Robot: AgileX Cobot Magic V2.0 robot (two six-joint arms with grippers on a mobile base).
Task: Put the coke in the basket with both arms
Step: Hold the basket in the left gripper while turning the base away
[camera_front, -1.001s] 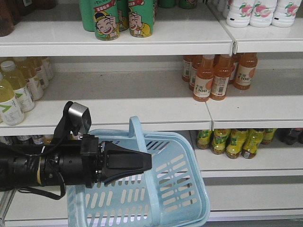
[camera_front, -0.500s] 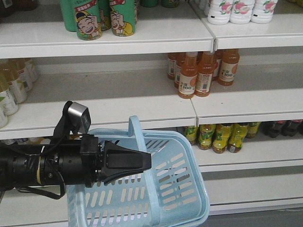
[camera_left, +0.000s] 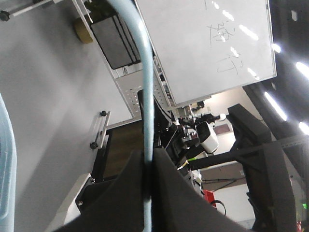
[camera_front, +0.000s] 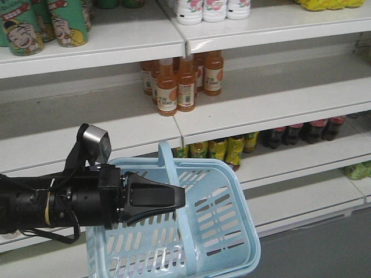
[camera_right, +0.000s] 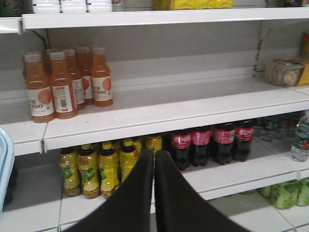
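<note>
In the front view my left gripper (camera_front: pixel 181 197) reaches in from the left, shut on the hoop handle (camera_front: pixel 166 159) of the light-blue basket (camera_front: pixel 223 231), which hangs from it before the shelves. The left wrist view shows the pale blue handle (camera_left: pixel 144 72) pinched between the left gripper's (camera_left: pixel 148 162) black fingers. My right gripper (camera_right: pixel 154 154) appears only in its own wrist view, shut with nothing between its fingers, pointing at a lower shelf. The coke is in view; dark cola bottles with red bands (camera_right: pixel 207 142) show.
Shelves hold orange drink bottles (camera_front: pixel 177 84), yellow bottles (camera_front: pixel 217 149), dark cola bottles (camera_front: pixel 301 132), green cartoon cans (camera_front: pixel 35 26) and white bottles (camera_front: pixel 211 8). Grey floor (camera_front: pixel 324 249) shows at the lower right. A basket edge (camera_right: pixel 4 159) sits at the right wrist view's left.
The shelves have slid left in the front view, bringing dark cola bottles and floor into sight on the right. The left arm and basket keep the same place in view.
</note>
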